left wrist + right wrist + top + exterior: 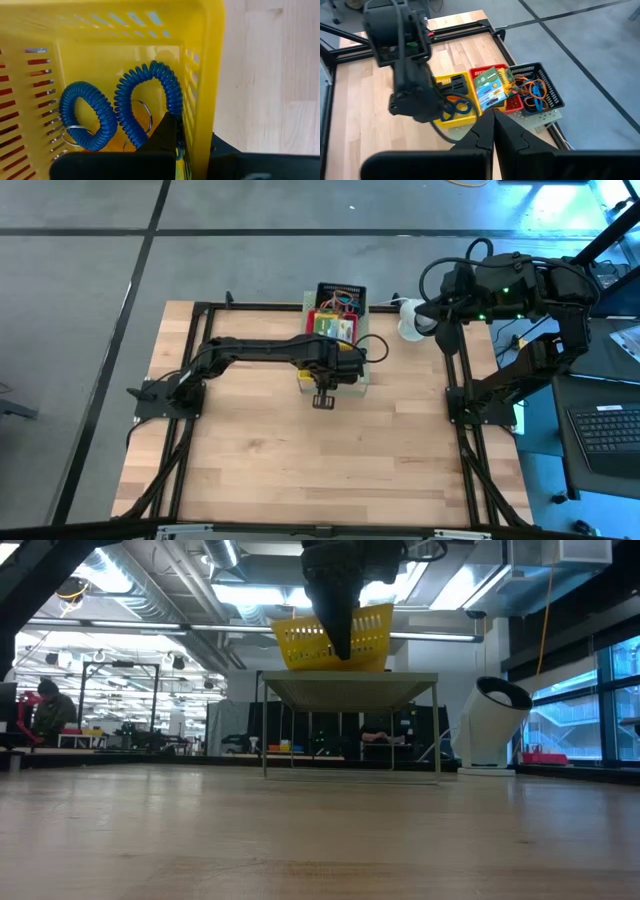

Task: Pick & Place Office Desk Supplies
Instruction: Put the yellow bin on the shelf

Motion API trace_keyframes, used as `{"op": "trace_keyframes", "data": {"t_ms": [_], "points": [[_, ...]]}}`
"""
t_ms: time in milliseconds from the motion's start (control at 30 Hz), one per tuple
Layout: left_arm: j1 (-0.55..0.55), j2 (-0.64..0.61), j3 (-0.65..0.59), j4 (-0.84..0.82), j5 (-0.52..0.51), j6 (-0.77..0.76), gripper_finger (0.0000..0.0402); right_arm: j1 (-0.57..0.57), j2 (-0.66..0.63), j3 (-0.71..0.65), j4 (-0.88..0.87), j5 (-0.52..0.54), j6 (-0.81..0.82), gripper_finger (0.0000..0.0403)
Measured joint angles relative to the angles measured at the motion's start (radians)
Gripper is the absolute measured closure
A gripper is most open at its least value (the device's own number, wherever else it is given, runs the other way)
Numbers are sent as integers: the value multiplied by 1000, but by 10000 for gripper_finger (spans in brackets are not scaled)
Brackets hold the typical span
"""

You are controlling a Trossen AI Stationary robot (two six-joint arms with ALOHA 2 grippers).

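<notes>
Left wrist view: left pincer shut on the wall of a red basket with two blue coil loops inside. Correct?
Not quite: the basket is yellow, not red. The left wrist view shows the left pincer shut on the wall of the yellow basket, with two blue coil loops inside. The red basket sits beside it, as the right wrist view shows.
</notes>
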Motion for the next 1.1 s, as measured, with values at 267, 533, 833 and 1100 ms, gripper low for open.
{"op": "trace_keyframes", "data": {"t_ms": [267, 533, 833, 1100], "points": [[5, 18, 0, 4, 14, -2, 398, 0, 0, 0, 0, -13, 1, 395], [4, 34, 2, 3, 12, -11, 398, 0, 0, 0, 0, -13, 3, 396], [4, 35, 2, 3, 17, -36, 393, 0, 0, 0, 0, -13, -4, 396], [3, 37, 1, 0, 21, -74, 346, 0, 0, 0, 0, -21, -12, 396]]}}
